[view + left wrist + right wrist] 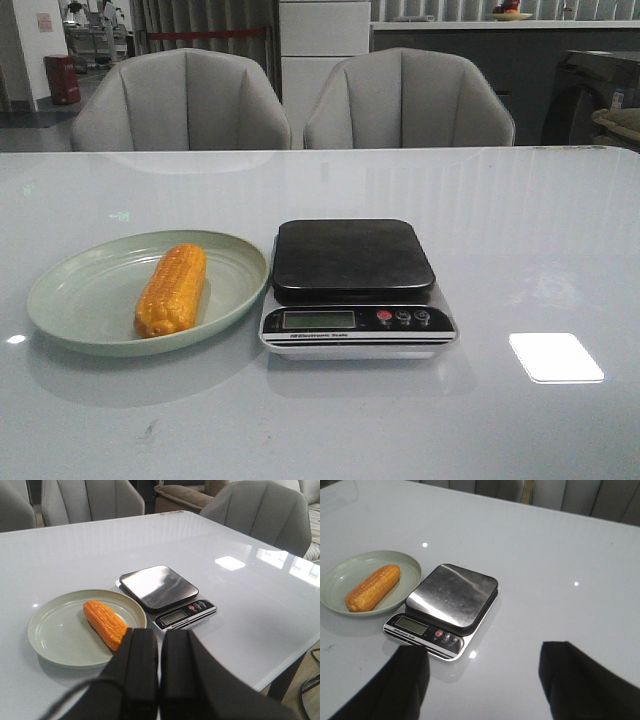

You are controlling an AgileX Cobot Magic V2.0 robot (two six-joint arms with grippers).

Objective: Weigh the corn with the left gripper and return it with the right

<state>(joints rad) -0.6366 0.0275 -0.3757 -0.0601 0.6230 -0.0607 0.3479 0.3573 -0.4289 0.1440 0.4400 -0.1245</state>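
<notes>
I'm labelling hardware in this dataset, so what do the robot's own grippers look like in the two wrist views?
Only the fingers show. The left gripper has two broad matte black fingers with rounded tips and smooth, unmarked surfaces; a thin dark cable curves along beside them. The right gripper shows two wide, flat black fingers with blunt ends, plain, with no markings or cable visible. The arms themselves are out of view.
</notes>
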